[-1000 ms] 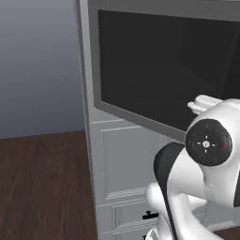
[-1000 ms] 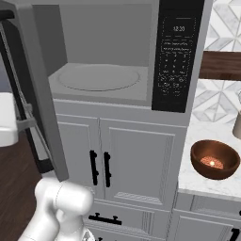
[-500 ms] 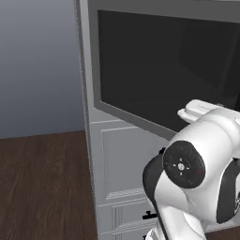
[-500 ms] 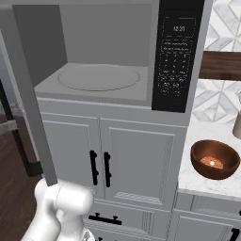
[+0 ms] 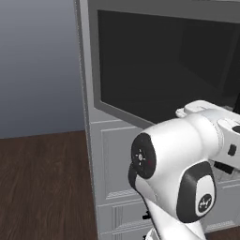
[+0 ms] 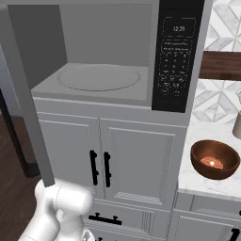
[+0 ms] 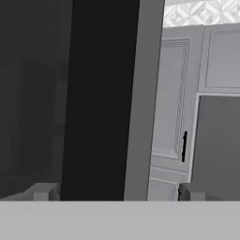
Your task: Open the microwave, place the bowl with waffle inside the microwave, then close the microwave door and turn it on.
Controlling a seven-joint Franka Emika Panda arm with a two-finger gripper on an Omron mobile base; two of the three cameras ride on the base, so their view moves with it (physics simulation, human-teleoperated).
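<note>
We see our gripper [image 7: 112,193] from the hand view with its two squat grey fingertips [image 7: 41,192] spread far apart at the bottom corners, nothing between them; straight ahead of them stands the microwave door [image 7: 101,93], a flat panel of dark, dull glass edged by a smooth grey frame strip. In the left base view that same door [image 5: 164,65] shows as a wide slab swung out toward us, its large window nearly black and faintly glossy, bordered in matte grey, with our white arm [image 5: 183,173], rounded and dark at the joints, bulking in front of its lower edge. From the right base view the microwave [image 6: 122,61] sits open, a boxy grey cavity with plain flat walls and a shallow round turntable [image 6: 99,77] on its floor; to the right of the cavity runs a tall black control strip [image 6: 178,56] with pale keypad markings. Below it are grey panelled cabinet doors [image 6: 136,160] with short black bar handles. The bowl [image 6: 215,159] rests on a pale speckled counter [image 6: 197,174] to the right of the microwave, well apart from our gripper: round, deep, dark brown and smooth, with something small and orange-lit inside that we cannot make out clearly. Behind it the wall carries white geometric tile [image 6: 226,23].
</note>
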